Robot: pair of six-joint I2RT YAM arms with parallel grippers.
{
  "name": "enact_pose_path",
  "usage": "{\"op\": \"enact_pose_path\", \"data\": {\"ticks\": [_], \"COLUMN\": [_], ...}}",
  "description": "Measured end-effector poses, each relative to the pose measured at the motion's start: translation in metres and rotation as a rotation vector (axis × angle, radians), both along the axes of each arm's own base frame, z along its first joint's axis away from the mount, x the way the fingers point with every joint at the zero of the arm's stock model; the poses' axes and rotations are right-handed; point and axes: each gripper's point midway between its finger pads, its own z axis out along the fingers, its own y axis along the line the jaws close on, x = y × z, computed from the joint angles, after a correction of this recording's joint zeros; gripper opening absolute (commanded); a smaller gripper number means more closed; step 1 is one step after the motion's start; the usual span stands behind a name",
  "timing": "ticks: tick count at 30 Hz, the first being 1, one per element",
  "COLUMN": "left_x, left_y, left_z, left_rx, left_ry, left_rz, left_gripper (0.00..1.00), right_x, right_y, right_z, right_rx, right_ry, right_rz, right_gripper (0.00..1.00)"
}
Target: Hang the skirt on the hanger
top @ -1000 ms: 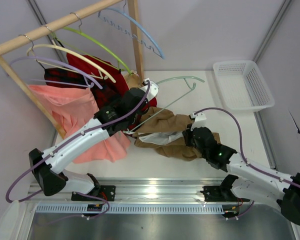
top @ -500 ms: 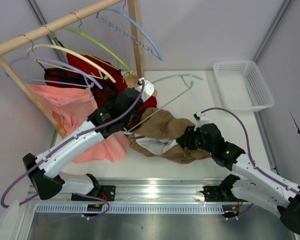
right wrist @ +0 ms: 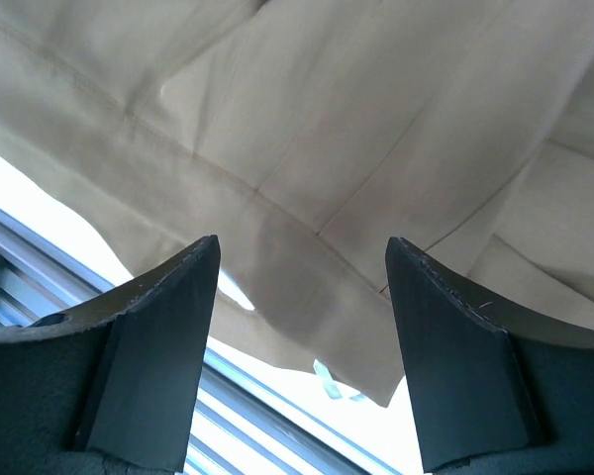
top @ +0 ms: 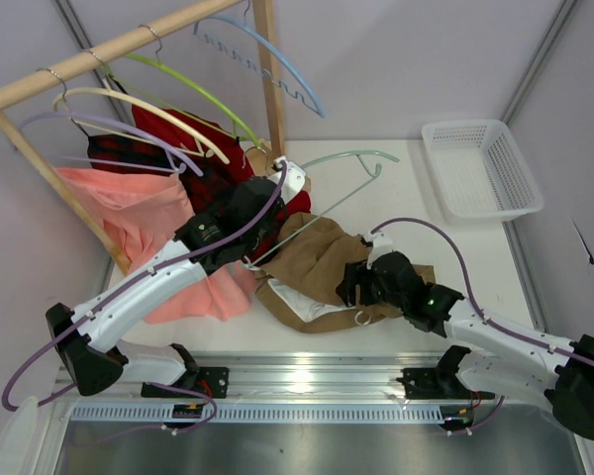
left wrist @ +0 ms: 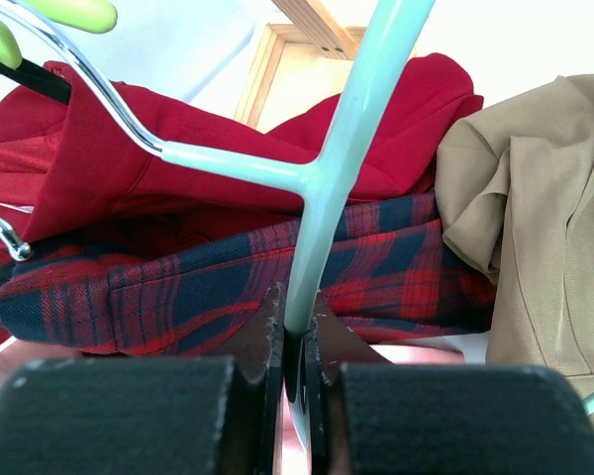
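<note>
The tan skirt (top: 312, 259) lies crumpled on the table in front of the rack, its white lining showing at the near edge. The pale sage-green hanger (top: 351, 154) is tilted above it, with its thin lower bar running across the skirt's top. My left gripper (top: 277, 190) is shut on the hanger's arm; in the left wrist view the hanger (left wrist: 329, 168) rises out of the left gripper (left wrist: 299, 332), with the skirt (left wrist: 544, 208) to the right. My right gripper (top: 348, 287) hovers open over the skirt's right part. In the right wrist view, skirt (right wrist: 327, 129) fabric lies beyond the open right gripper (right wrist: 302, 259).
A wooden rack (top: 109, 49) at the back left carries lime-green (top: 190, 91), light blue (top: 277, 61) and other hangers. A red-and-black plaid skirt (left wrist: 228, 277) and a pink skirt (top: 139, 223) hang there. A white basket (top: 480, 168) stands at the back right.
My right gripper has opened, let go of the skirt and moved left and nearer. The skirt has been dragged towards the near edge. The left gripper shifted slightly with the hanger.
</note>
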Motion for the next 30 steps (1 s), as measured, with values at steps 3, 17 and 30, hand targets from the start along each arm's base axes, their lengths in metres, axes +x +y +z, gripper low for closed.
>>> {"op": "enact_pose_path", "data": {"ticks": [3,17,30], "left_x": [0.000,-0.001,-0.005], "left_y": [0.000,0.002,0.012], "left_z": [0.000,-0.010,-0.032], "left_rx": [0.000,0.009,0.049], "left_ry": [0.000,0.014,0.027], "left_rz": [0.000,0.009,0.034], "left_gripper": [0.00,0.00,0.00], "right_x": [-0.006,-0.036,-0.082], "right_y": [0.004,-0.039,-0.043], "right_z": [-0.003,0.040,-0.015], "right_rx": [-0.037,0.119,0.102], "right_ry": [-0.022,0.005,0.303], "right_rz": [0.040,-0.147,-0.194], "right_gripper": [0.73,0.49,0.41]}}
